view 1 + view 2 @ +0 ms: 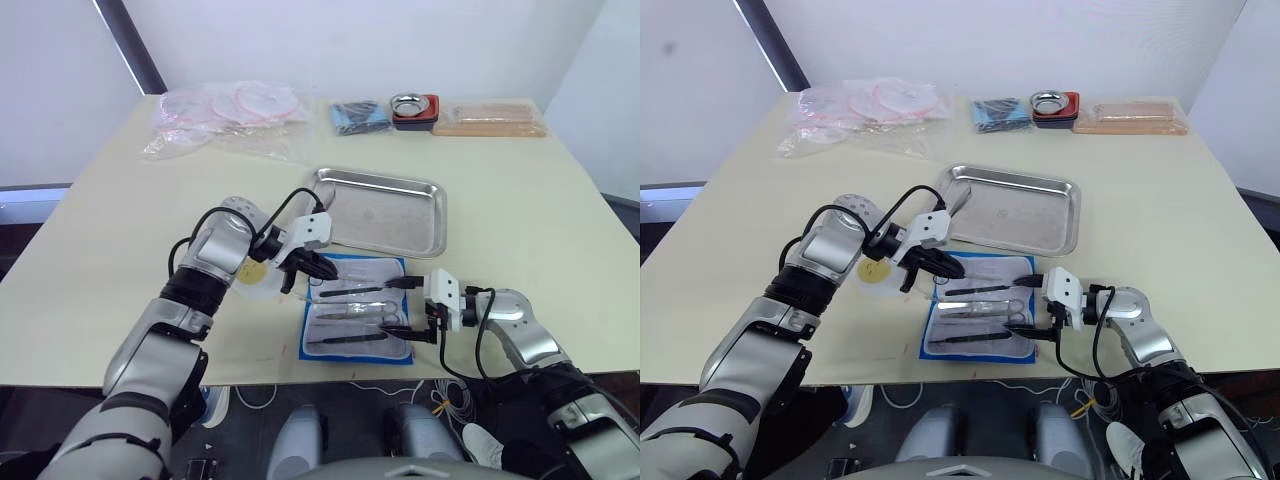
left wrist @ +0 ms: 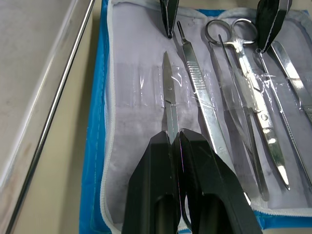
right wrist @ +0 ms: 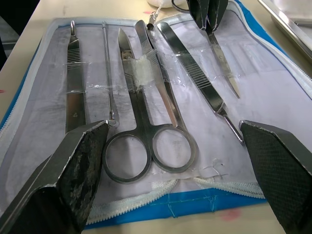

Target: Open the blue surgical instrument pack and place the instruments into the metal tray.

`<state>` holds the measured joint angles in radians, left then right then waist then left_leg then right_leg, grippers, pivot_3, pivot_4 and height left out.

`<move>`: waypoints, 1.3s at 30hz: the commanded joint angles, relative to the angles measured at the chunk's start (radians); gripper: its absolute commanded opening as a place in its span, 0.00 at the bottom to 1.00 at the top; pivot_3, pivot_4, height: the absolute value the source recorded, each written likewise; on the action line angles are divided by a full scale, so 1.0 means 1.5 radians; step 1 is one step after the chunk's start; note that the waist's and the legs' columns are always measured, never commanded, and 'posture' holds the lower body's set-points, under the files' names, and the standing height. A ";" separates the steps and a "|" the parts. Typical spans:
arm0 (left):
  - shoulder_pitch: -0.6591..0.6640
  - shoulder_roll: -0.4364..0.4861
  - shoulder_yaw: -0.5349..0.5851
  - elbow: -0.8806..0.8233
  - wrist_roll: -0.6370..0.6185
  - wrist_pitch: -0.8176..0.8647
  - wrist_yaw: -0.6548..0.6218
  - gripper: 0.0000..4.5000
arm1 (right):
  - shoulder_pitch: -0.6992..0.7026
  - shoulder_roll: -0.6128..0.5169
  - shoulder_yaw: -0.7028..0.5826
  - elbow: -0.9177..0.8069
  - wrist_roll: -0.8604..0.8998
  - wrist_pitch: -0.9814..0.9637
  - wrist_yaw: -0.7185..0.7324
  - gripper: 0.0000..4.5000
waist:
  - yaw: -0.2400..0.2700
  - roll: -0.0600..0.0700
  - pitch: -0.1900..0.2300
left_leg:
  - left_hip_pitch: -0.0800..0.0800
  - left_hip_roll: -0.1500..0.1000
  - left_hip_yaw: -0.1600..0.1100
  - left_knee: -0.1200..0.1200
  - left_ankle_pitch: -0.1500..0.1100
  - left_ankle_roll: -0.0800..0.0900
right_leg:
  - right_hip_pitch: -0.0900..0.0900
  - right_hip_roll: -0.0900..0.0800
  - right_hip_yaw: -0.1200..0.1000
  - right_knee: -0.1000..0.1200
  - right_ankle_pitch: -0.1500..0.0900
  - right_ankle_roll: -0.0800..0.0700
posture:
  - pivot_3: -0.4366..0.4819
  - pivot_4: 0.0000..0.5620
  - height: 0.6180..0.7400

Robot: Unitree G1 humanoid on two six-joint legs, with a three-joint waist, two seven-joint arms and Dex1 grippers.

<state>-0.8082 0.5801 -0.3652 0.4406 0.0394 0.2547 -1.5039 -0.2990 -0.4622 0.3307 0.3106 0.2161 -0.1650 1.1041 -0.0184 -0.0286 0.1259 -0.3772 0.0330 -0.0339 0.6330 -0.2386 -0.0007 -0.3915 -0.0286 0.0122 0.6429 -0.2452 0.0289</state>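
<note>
1. The blue surgical instrument pack [image 1: 357, 307] lay open just in front of the metal tray [image 1: 385, 212].
2. Left gripper [image 2: 174, 139] was clamped on a slim instrument [image 2: 168, 92]; its lower end was hidden.
3. Right gripper [image 3: 178, 141] stood spread wide, empty, at the scissors [image 3: 146, 126].

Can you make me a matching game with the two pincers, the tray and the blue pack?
Things:
1. left pincer
2. right pincer
3. metal tray
4. blue surgical instrument pack

States:
A. lying open, tools inside
B. an instrument lying in it
C. shut on a slim instrument
D. fingers wide apart at the pack's edge

Pairs: 1-C, 2-D, 3-B, 4-A
</note>
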 commanded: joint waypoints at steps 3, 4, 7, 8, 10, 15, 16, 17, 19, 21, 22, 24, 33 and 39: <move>-0.016 0.029 0.009 -0.029 -0.006 0.007 -0.013 0.01 | 0.053 -0.011 0.061 0.103 -0.095 0.042 -0.007 1.00 | 0.000 0.000 0.000 | 0.000 0.001 0.000 0.000 0.000 0.000 | 0.000 0.001 0.001 0.000 0.000 0.000 | 0.48 0.27 1.00; -0.016 0.035 0.008 -0.029 -0.005 0.004 -0.016 0.01 | 0.053 -0.011 0.061 0.103 -0.096 0.042 -0.007 1.00 | 0.000 0.000 0.000 | 0.000 0.001 0.000 0.000 0.000 0.000 | 0.000 0.001 0.001 0.000 0.000 0.000 | 0.48 0.27 1.00; -0.014 0.052 0.009 -0.033 -0.007 -0.001 -0.029 0.01 | 0.053 -0.012 0.061 0.103 -0.096 0.041 -0.007 1.00 | 0.000 0.000 0.000 | 0.000 0.001 0.000 0.000 0.000 0.000 | 0.000 0.002 0.002 0.000 0.000 0.000 | 0.48 0.27 1.00; -0.014 0.057 0.010 -0.034 -0.007 -0.004 -0.034 0.01 | 0.054 -0.012 0.061 0.104 -0.097 0.041 -0.007 1.00 | 0.000 0.000 0.000 | 0.000 0.002 0.000 0.000 0.000 0.000 | 0.000 0.003 0.002 0.000 0.000 0.000 | 0.48 0.27 1.00; -0.015 0.067 0.008 -0.034 -0.005 -0.012 -0.038 0.01 | 0.053 -0.012 0.062 0.104 -0.097 0.040 -0.006 1.00 | 0.000 0.000 0.000 | 0.000 0.002 0.000 0.000 0.000 0.000 | 0.000 0.004 0.003 0.000 0.000 0.000 | 0.48 0.27 1.00; -0.018 0.088 0.008 -0.042 -0.006 -0.013 -0.046 0.01 | 0.053 -0.011 0.062 0.104 -0.097 0.041 -0.006 1.00 | 0.001 0.000 0.000 | 0.000 0.003 0.000 0.000 0.000 0.000 | 0.000 0.006 0.006 0.000 0.000 0.000 | 0.48 0.27 1.00; -0.018 0.092 0.007 -0.044 -0.006 -0.016 -0.047 0.01 | 0.054 -0.012 0.062 0.103 -0.097 0.042 -0.006 1.00 | 0.001 0.000 0.000 | 0.000 0.003 0.000 0.000 0.000 0.000 | 0.000 0.007 0.006 0.000 0.000 0.000 | 0.48 0.27 1.00; -0.017 0.096 0.007 -0.049 -0.007 -0.015 -0.049 0.01 | 0.053 -0.012 0.062 0.102 -0.097 0.041 -0.006 1.00 | 0.001 0.000 0.000 | 0.000 0.003 0.000 0.000 0.000 0.000 | 0.000 0.007 0.007 0.000 0.000 0.000 | 0.48 0.27 1.00; -0.013 0.109 0.005 -0.061 -0.009 -0.019 -0.062 0.01 | 0.053 -0.013 0.062 0.103 -0.097 0.041 -0.006 1.00 | 0.000 0.000 0.000 | 0.000 0.003 0.000 0.000 0.000 0.000 | 0.000 0.007 0.007 0.000 0.000 0.000 | 0.48 0.27 1.00; -0.012 0.118 0.005 -0.068 -0.009 -0.023 -0.066 0.01 | 0.052 -0.013 0.062 0.104 -0.098 0.040 -0.005 1.00 | 0.000 0.001 0.000 | 0.000 0.003 0.000 0.000 0.000 0.000 | 0.000 0.007 0.007 0.000 0.000 0.000 | 0.48 0.27 1.00; -0.012 0.121 0.006 -0.070 -0.011 -0.022 -0.066 0.01 | 0.052 -0.012 0.062 0.105 -0.098 0.040 -0.005 1.00 | 0.001 0.001 0.000 | 0.000 0.003 0.000 0.000 0.000 0.000 | 0.000 0.007 0.007 0.000 0.000 0.000 | 0.48 0.27 1.00; -0.012 0.131 0.008 -0.081 -0.019 -0.013 -0.071 0.01 | 0.053 -0.011 0.062 0.104 -0.098 0.041 -0.006 1.00 | 0.001 0.000 0.000 | 0.000 0.003 0.000 0.000 0.000 0.000 | 0.000 0.007 0.007 0.000 0.000 0.000 | 0.48 0.27 1.00; -0.025 0.143 0.053 -0.144 -0.097 0.081 -0.052 0.01 | 0.058 -0.014 0.060 0.101 -0.097 0.042 -0.007 1.00 | 0.000 0.000 0.001 | 0.000 0.003 0.000 0.000 0.000 0.000 | 0.000 0.007 0.008 0.000 0.000 0.000 | 0.48 0.27 1.00; -0.022 0.094 0.097 -0.148 -0.124 0.131 0.050 0.01 | 0.056 -0.012 0.057 0.104 -0.095 0.039 -0.010 1.00 | 0.001 0.000 0.001 | 0.000 0.003 0.000 0.000 0.000 0.000 | 0.000 0.008 0.008 0.000 0.000 0.000 | 0.48 0.27 1.00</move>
<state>-0.8246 0.7325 -0.2606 0.2473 -0.1231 0.4244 -1.4758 -0.2989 -0.4554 0.3308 0.3134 0.2153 -0.1652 1.1000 -0.0176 -0.0291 0.1268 -0.3773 0.0373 -0.0335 0.6330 -0.2386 -0.0007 -0.3919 -0.0168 0.0241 0.6430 -0.2455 0.0282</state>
